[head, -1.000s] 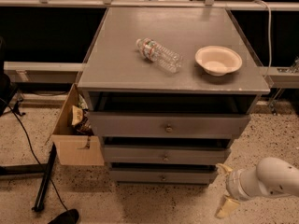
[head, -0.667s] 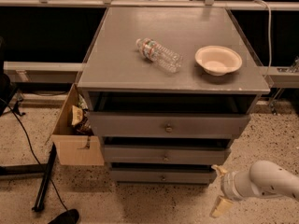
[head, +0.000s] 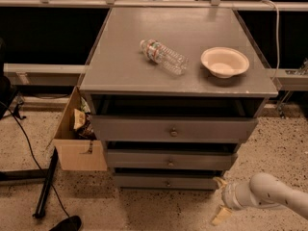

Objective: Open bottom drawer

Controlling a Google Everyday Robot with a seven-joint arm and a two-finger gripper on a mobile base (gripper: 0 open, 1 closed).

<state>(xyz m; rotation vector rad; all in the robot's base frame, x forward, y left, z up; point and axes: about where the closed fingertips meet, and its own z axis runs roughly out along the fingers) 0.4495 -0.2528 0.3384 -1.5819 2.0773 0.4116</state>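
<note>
Arm (head: 276,196) white, smooth, tube-shaped w/ ringed wrist; pincer (head: 219,199) lower right, two pale tan fingers (head: 218,216) spread.

White arm (head: 275,196) low at right; gripper (head: 219,199), jaws apparently spread.

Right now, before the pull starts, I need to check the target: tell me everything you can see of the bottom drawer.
The bottom drawer is the lowest of three grey flat fronts, the slimmest and narrowest, with one small round metal knob at its middle. It sits level just above the speckled floor and looks shut. The gripper hovers by its right end, jaws open, away from the knob.
</note>
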